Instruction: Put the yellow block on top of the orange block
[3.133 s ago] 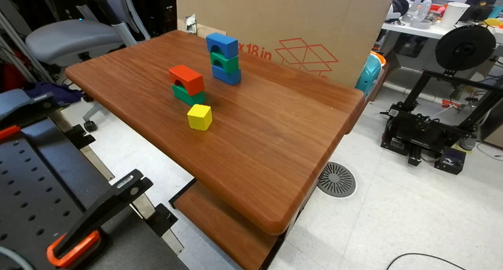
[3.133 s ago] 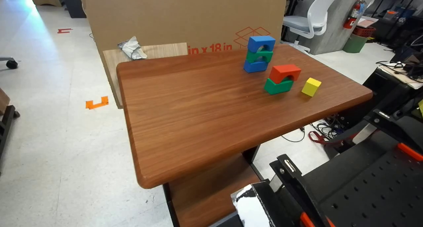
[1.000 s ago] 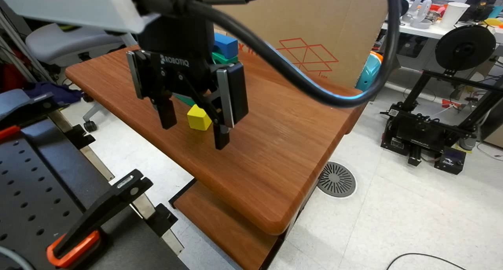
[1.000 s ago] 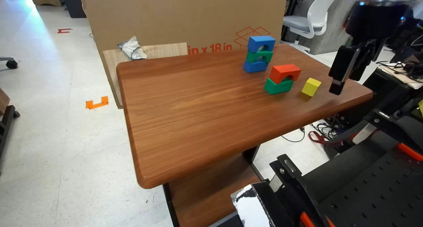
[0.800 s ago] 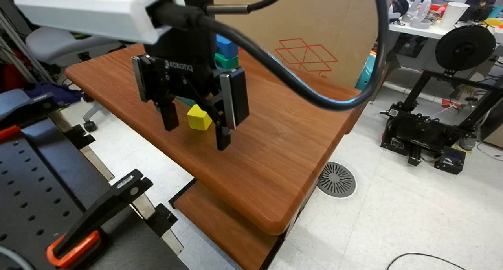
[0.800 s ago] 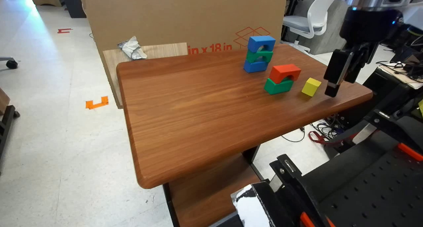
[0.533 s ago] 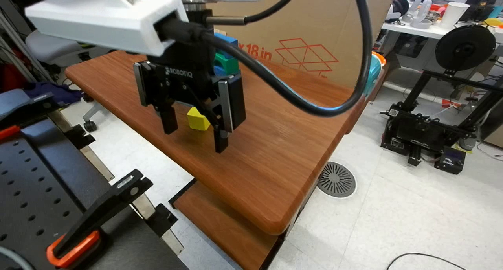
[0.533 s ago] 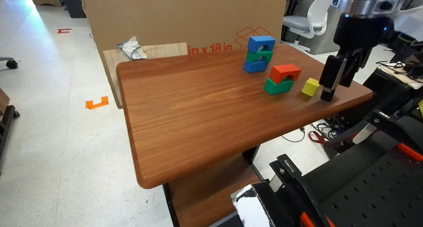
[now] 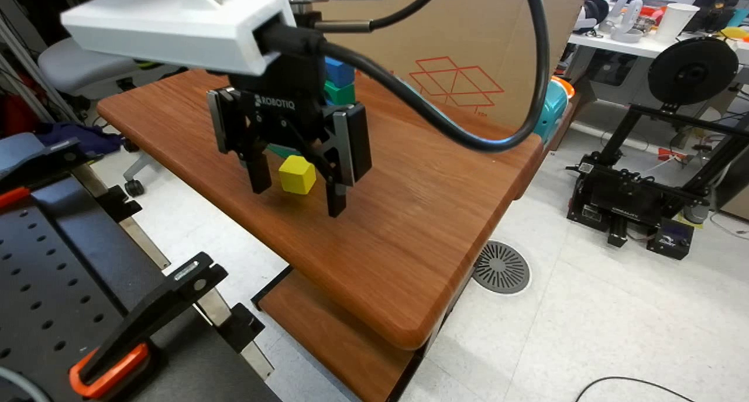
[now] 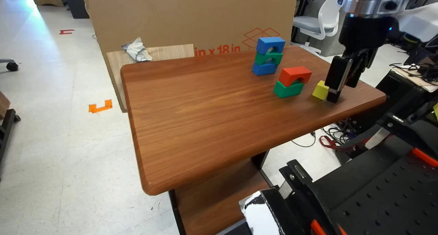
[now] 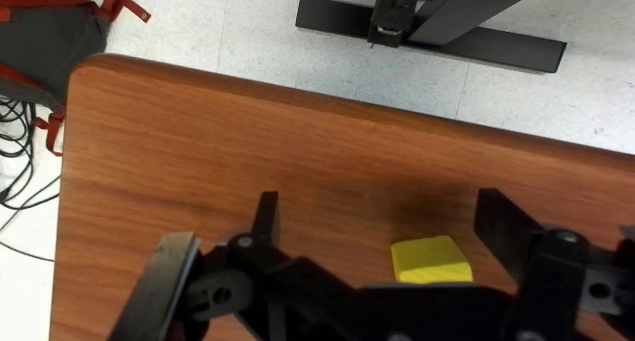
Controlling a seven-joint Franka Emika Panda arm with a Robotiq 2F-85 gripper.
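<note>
Yellow block (image 9: 297, 175) sits on the table (image 10: 205, 125), claw (image 9: 299, 197) spread wide

The claw's fingers (image 11: 267, 214) stand far apart. In the wrist view the yellow block shows in the gap between them, closer to the finger at 3 o'clock, and the claw hides a bit of it at 6 o'clock. In an exterior view the orange block (image 10: 293, 73), round cut facing down, rests on a green block (image 10: 287, 90). From there the yellow block is near but apart, at 4 o'clock. A stack (image 10: 261, 59) of three blocks, blue, green and blue, stands at 10 o'clock.
</note>
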